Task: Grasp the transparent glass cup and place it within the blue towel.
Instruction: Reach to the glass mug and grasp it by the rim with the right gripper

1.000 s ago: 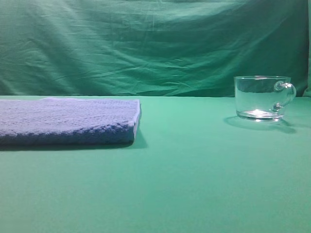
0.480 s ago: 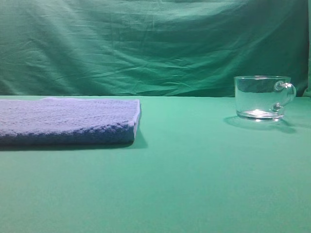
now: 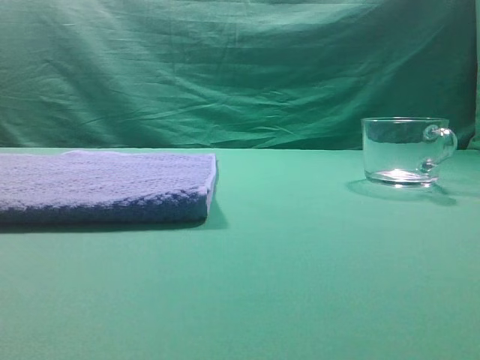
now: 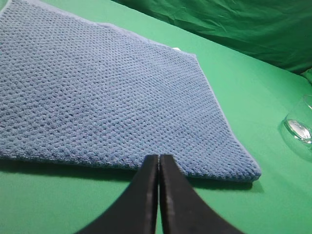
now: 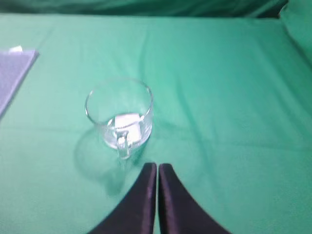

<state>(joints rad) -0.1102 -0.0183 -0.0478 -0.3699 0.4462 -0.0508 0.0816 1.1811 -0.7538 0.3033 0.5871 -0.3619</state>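
Exterior high view: transparent glass cup (image 3: 405,151) is standing upright, well apart from blue towel (image 3: 105,187). Left gripper (image 4: 159,163) and right gripper (image 5: 157,170) are both holding their fingers pressed together, gripping nothing.

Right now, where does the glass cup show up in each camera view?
Exterior high: the glass cup stands at far right, upright, handle to the right.
Left wrist: only its edge shows, at the right border.
Right wrist: left of centre, handle toward the camera.
Shared landmark: the blue towel.
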